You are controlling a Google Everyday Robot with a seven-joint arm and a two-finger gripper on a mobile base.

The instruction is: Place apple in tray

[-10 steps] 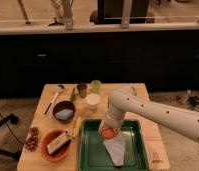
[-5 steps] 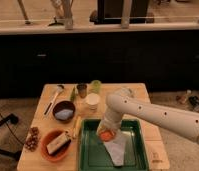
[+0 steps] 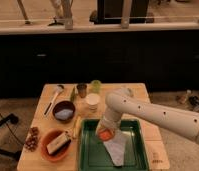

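Note:
The apple point(image 3: 106, 134) is a reddish-orange round fruit in the green tray point(image 3: 90, 150), near its upper left part. My gripper point(image 3: 106, 131) reaches down from the white arm point(image 3: 158, 115) that comes in from the right, and it is shut just above the apple. A white cloth or paper point(image 3: 116, 148) lies in the tray just below the apple. I cannot tell whether the apple touches the tray floor.
On the wooden table point(image 3: 143, 92) stand a dark bowl point(image 3: 64, 110), an orange bowl with a bar in it point(image 3: 55, 145), a white cup point(image 3: 92, 101), a green cup point(image 3: 95, 86), a metal cup point(image 3: 82, 90), a spoon point(image 3: 54, 97) and grapes point(image 3: 31, 139).
The gripper and the apple have moved slightly left. Nothing else has moved.

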